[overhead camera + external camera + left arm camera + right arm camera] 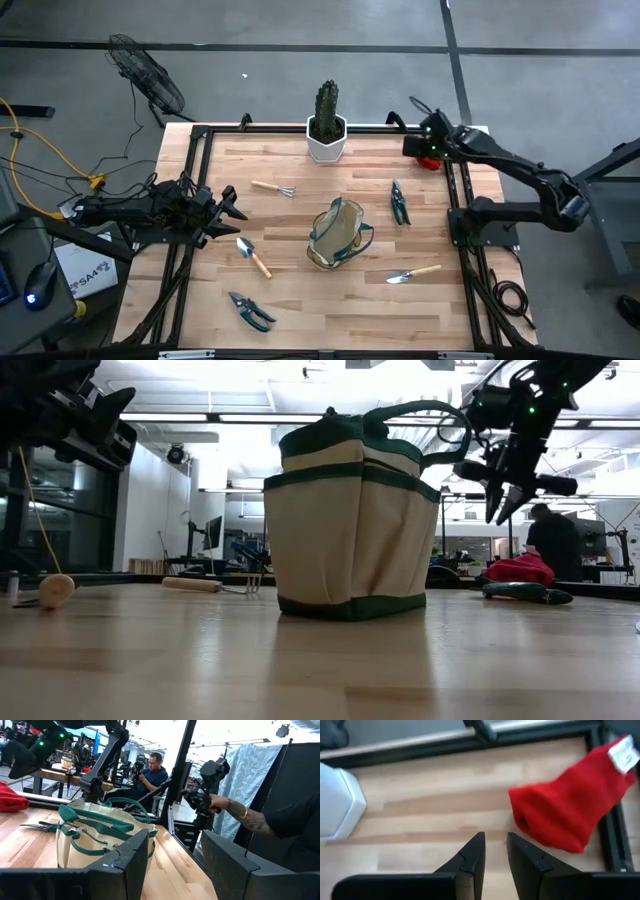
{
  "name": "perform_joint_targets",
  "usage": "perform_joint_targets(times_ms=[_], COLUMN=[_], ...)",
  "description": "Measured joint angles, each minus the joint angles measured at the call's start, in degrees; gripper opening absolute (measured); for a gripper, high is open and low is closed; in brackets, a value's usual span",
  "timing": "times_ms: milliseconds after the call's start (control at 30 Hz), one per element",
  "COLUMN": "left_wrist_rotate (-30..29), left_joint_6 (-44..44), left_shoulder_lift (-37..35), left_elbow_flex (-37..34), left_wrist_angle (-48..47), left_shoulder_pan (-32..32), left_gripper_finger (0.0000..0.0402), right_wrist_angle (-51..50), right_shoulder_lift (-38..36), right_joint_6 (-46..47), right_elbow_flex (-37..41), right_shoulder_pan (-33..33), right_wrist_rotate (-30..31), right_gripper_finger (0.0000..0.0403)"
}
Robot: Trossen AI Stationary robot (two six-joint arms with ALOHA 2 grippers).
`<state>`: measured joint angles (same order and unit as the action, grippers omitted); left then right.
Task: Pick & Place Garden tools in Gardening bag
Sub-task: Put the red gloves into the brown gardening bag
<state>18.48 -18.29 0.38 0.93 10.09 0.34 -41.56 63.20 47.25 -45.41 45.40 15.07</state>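
With the right pincer [494,851] hanging above the bench's far right corner, its fingers stood only narrowly parted and held nothing. The red glove [572,802] lay just beside the tips, off to one side and partly over the bench's dark frame rail. Judged step: pick the glove. To do it well, I'd have opened wider first, shifted over the glove's bulk rather than its edge, then dropped straight down and pinched a fold clear of the rail.

The gardening bag [337,235] stood upright mid-bench, mouth open. The left pincer [232,207] waited at the left edge, partly open and empty, near a trowel [252,255]. Soft fabric could slip, so a deep bite was needed.
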Motion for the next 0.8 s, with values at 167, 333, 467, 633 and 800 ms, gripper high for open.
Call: perform_joint_targets(times_ms=[167,333,467,633,800], left_wrist_rotate=[0.0,0.0,0.0,0.0,-0.1], left_joint_6=[0.0,0.0,0.0,0.0,0.0], left_shoulder_lift=[0.0,0.0,0.0,0.0,0.0], left_elbow_flex=[0.0,0.0,0.0,0.0,0.0], left_wrist_angle=[0.0,0.0,0.0,0.0,0.0], left_shoulder_pan=[0.0,0.0,0.0,0.0,0.0], left_gripper_finger=[0.018,0.018,0.018,0.018,0.018], right_wrist_angle=[-1.7,0.2,2.9,4.3,7.1], right_shoulder_lift=[0.0,0.0,0.0,0.0,0.0], right_joint_6=[6.8,13.4,19.0,26.3,29.0], right_elbow_flex=[0.0,3.1,7.1,11.3,13.4], right_shoulder_pan=[-2.6,-4.8,-6.1,-7.3,-8.5], right_wrist_rotate=[10.0,12.9,13.6,16.7,19.9], right_gripper_finger=[0.0092,0.0161,0.023,0.0287,0.0297])
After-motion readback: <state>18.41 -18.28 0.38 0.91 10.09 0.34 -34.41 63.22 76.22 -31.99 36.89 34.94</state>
